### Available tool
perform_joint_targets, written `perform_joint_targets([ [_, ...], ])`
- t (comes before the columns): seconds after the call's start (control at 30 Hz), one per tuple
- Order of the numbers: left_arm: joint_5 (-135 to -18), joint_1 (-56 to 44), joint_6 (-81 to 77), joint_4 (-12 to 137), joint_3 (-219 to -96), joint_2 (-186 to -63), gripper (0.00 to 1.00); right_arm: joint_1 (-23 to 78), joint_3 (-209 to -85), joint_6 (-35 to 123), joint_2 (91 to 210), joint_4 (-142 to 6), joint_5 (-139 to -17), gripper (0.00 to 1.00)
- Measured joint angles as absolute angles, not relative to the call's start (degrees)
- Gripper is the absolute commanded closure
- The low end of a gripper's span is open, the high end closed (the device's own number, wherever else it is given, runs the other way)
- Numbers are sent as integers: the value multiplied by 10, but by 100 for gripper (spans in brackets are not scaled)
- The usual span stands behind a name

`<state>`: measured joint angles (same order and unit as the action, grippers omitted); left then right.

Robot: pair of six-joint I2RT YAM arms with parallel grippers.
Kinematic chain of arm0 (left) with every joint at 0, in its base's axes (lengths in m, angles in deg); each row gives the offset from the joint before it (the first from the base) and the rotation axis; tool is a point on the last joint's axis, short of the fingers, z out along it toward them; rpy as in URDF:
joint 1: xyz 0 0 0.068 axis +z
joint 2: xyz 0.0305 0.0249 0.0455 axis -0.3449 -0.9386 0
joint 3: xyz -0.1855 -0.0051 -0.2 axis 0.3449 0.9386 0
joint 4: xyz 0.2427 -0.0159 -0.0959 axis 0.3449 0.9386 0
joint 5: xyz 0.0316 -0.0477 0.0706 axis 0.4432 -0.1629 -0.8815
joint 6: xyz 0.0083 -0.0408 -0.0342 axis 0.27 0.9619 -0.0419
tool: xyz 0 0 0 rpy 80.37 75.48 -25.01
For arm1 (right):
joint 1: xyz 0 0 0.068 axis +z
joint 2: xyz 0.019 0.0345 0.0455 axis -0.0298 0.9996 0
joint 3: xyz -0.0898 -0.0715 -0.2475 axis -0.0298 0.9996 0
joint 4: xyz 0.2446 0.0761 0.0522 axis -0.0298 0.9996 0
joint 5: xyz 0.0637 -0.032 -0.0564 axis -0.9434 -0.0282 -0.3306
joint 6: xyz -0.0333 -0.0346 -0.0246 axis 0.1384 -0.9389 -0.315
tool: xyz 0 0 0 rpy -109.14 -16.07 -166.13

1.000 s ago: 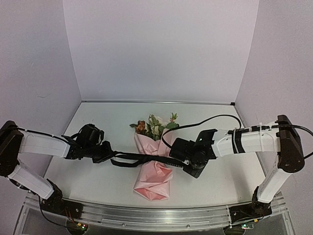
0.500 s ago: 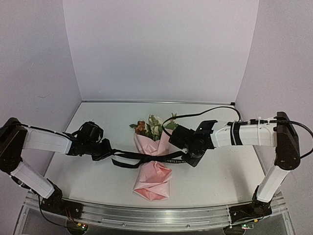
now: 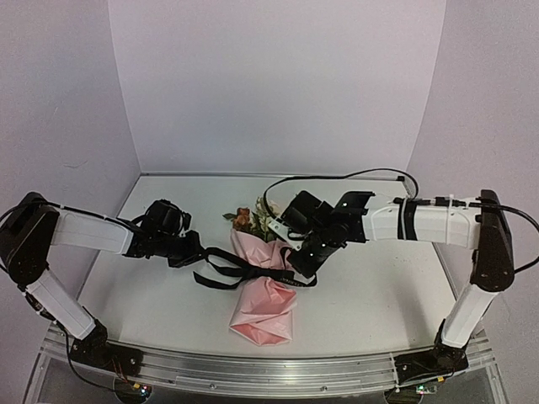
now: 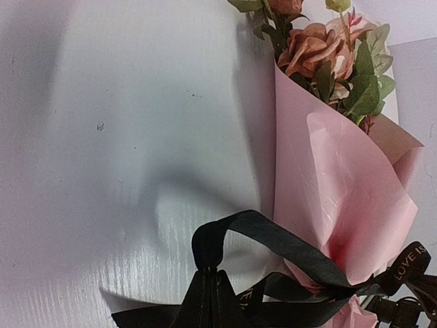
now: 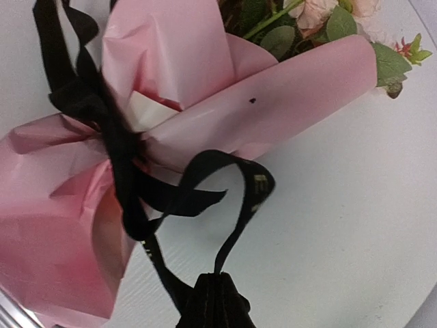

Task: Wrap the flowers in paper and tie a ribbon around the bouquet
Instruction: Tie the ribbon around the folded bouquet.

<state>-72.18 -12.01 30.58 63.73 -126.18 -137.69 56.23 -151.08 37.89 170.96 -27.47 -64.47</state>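
The bouquet lies mid-table, its pale-pink paper point(image 3: 265, 299) coned around the flowers point(image 3: 263, 217), whose blooms point to the far side. The black ribbon point(image 3: 244, 268) crosses the cone's waist with loose loops on both sides. My left gripper point(image 3: 200, 251) sits left of the cone, shut on a ribbon loop point(image 4: 273, 239); its tips point(image 4: 208, 273) pinch the fold, with the paper point(image 4: 328, 178) and the flowers point(image 4: 321, 51) to their right. My right gripper point(image 3: 296, 268) is at the cone's right side, shut point(image 5: 220, 277) on the other ribbon end point(image 5: 256, 191), just off the paper point(image 5: 273, 102).
White booth walls point(image 3: 269, 84) close in the table at the back and sides. A metal rail point(image 3: 269, 370) runs along the near edge. The right arm's black cable point(image 3: 337, 177) arches above the flowers.
Both grippers have drawn in toward the bouquet. The right wrist has swung up and left near the flowers. The ribbon, taut before, now hangs in slack loops.
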Motion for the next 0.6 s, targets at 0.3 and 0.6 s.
perform_joint_targets([
  [0.3,-709,-120,297,639,-1264,-1387,100,590,-1354,497,1576,-295,-742,80],
  [0.6,-693,-120,289,638,-1278,-1395,100,580,-1256,561,1553,-328,-754,39],
])
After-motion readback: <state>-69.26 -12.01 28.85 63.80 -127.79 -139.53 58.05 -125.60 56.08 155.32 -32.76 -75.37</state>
